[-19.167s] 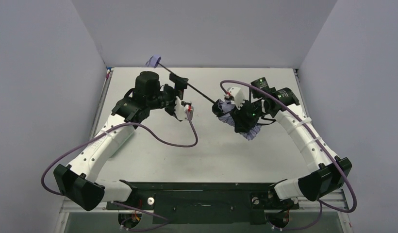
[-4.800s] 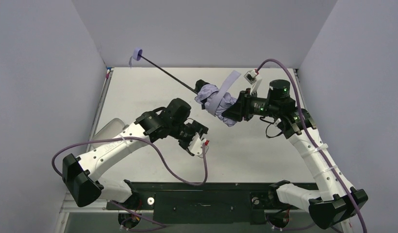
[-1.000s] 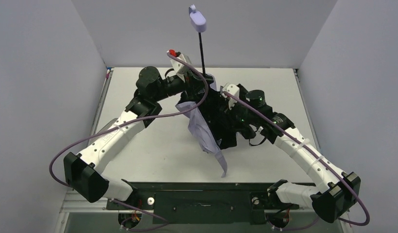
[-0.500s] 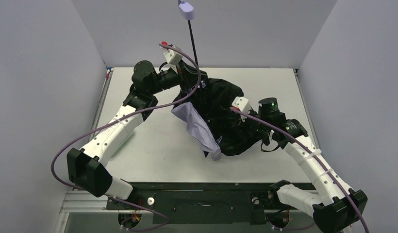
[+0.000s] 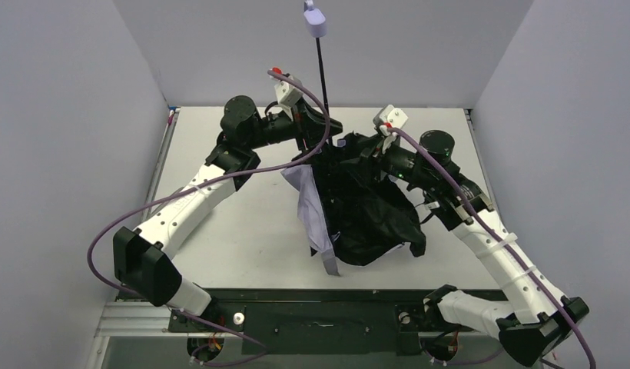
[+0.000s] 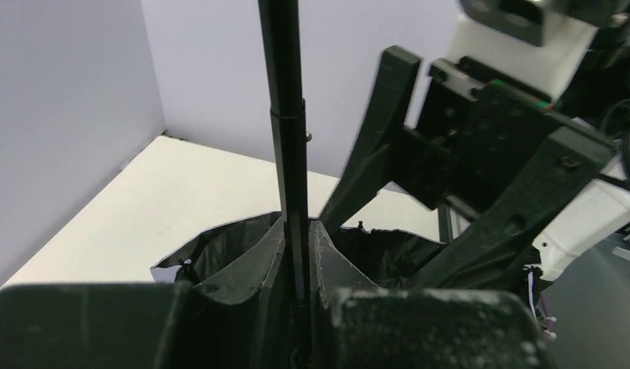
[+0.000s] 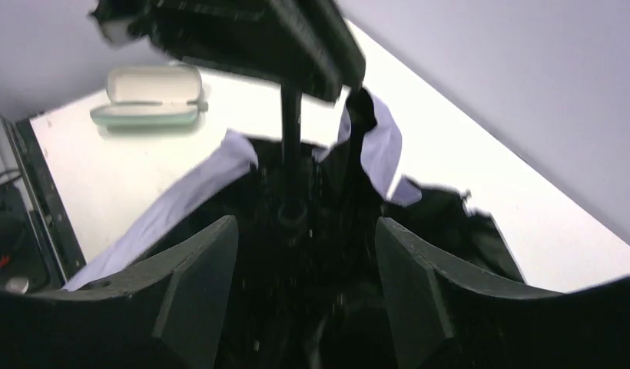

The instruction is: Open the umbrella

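The right tool [image 5: 356, 147] is closing its fingers on the black canopy, having swung in beside the shaft [image 5: 321, 73], which the left tool [image 5: 326, 125] keeps clamped upright, so the umbrella [image 5: 350, 192] sags half-spread on the tabletop [image 5: 235, 215] at the shaft's foot, not yet locked open, I'd say.

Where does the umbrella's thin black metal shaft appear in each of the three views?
Top external: thin black shaft upright, top centre.
Left wrist: shaft vertical, centre.
Right wrist: shaft vertical, upper centre.
Shared landmark: black canopy lining at its foot.
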`<state>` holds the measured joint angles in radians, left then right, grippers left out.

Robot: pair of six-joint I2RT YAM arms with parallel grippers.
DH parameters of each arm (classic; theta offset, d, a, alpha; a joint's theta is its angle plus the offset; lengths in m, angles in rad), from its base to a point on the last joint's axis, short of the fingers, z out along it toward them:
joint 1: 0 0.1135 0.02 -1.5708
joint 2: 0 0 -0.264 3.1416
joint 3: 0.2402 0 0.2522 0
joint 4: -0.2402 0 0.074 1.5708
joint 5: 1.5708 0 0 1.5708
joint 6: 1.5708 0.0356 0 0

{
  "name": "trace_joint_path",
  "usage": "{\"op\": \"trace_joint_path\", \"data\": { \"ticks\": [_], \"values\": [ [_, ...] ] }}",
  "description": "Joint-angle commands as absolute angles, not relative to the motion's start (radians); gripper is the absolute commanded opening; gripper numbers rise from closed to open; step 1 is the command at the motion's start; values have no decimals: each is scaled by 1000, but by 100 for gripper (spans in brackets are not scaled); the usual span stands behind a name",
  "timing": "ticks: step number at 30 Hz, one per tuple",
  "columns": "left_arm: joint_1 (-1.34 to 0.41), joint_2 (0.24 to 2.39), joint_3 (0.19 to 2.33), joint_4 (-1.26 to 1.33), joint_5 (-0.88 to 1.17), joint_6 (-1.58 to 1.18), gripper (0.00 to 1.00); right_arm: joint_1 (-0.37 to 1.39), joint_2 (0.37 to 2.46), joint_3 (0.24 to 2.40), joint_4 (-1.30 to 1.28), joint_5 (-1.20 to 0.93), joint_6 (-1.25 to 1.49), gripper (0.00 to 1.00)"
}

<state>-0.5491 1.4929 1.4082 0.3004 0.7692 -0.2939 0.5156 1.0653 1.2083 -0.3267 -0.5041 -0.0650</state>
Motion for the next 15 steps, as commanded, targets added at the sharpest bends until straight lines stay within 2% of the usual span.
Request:
{"op": "trace_joint_path", "data": {
  "ticks": [1,7,9,10,11,12,13,15],
  "values": [
    [-580,1487,1492,438,809,-364,0,549,1139,1236,-93,-471,75,60],
    [-592,1497,1517,441,811,-405,0,587,1214,1237,-10,-457,107,52],
    [-593,1502,1527,439,810,-416,0,593,1220,1225,17,-452,110,41],
    [-594,1503,1530,437,809,-420,0,597,1221,1217,25,-447,116,27],
    [-593,1502,1530,427,805,-420,0,597,1221,1215,30,-440,119,19],
    [-592,1502,1530,417,801,-414,0,597,1220,1212,30,-435,122,4],
    [-588,1497,1528,388,794,-407,0,597,1214,1211,30,-418,122,1],
    [-575,1480,1509,350,790,-384,13,595,1197,1198,32,-392,120,0]
  ]
}}
